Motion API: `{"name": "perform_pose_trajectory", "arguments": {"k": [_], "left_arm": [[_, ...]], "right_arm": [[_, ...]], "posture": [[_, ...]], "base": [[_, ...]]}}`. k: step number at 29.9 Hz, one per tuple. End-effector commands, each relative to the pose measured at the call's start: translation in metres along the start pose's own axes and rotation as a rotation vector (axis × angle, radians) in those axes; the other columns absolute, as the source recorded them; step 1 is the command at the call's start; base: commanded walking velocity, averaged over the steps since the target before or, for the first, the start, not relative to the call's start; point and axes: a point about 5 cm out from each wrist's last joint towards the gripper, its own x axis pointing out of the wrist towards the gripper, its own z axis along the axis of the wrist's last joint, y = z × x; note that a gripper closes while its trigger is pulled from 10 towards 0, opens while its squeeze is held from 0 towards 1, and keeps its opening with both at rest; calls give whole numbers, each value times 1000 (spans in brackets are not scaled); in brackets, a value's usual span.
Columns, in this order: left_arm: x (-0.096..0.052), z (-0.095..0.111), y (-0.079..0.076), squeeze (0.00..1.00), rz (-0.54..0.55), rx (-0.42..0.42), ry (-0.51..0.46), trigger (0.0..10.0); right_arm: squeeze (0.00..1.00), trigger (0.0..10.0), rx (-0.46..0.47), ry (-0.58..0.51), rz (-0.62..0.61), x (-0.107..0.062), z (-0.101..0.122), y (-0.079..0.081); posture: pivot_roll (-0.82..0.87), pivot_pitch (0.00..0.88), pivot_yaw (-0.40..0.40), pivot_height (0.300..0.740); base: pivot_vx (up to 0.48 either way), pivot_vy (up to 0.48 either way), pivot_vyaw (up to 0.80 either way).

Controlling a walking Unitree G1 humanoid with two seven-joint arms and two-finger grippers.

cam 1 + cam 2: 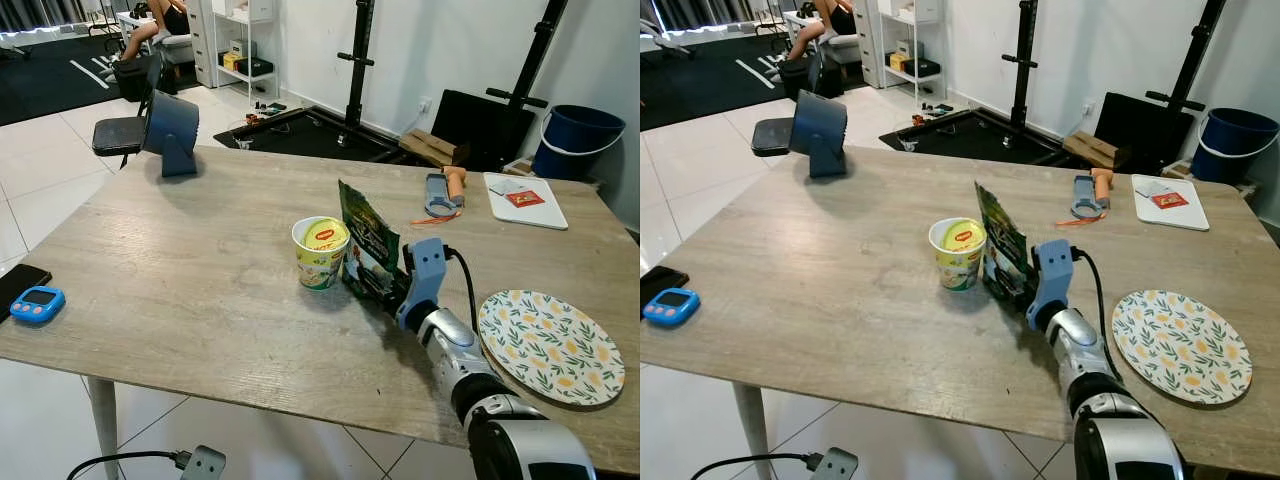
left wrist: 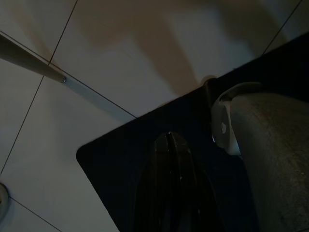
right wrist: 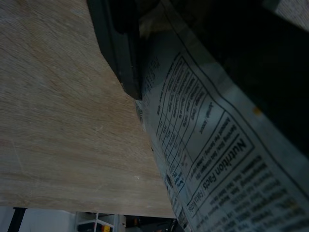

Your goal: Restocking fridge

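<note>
A flat, glossy green snack pouch (image 1: 368, 247) is held upright on the pale, wood-grained table (image 1: 200, 280) by the right claw (image 1: 392, 285), whose two black fingers are closed on the pouch's lower edge; in the right wrist view one dark finger (image 3: 118, 43) is pressed against the printed back of the pouch (a nutrition-facts panel in small black type on a smooth, pale film). Just beside the pouch, on the side toward the robot's left and touching or nearly touching it, a round paper instant-noodle cup (image 1: 320, 252) with a yellow foil lid is stood. The silver, segmented right arm is stretched out over the table's near edge, a blue plastic housing sitting behind the claw. A round plate (image 1: 549, 345) with a leaf-and-lemon pattern is laid flat toward the right, near the arm. Farther back lie a white rectangular board (image 1: 525, 200) and a small grey-and-orange tool (image 1: 442, 192), and a dark blue fan-like device (image 1: 172, 132) is stood at the far left corner. A small blue timer (image 1: 37, 303) rests at the near left edge. The left claw (image 2: 170, 145) is seen in shade above tiled floor, its black fingers pressed together with nothing between them.
</note>
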Motion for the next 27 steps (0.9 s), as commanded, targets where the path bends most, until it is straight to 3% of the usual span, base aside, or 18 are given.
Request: {"name": "perform_pose_trajectory", "arguments": {"k": [1, 17, 27], "left_arm": [[-5, -30, -13, 0, -42, -2, 114, 10000], [-4, -29, -12, 0, -42, -4, 113, 10000], [-4, -27, -13, 0, -43, -5, 109, 10000]], "right_arm": [[0, 0, 1, -15, -14, 0, 4, -5], [0, 0, 58, -85, -59, 0, 16, -14], [0, 0, 58, -219, -167, -5, 54, -47]], "posture": [[58, 40, -51, 740], [54, 39, -47, 740], [48, 37, -44, 740]], "base": [[0, 0, 0], [0, 0, 0], [0, 0, 0]]}}
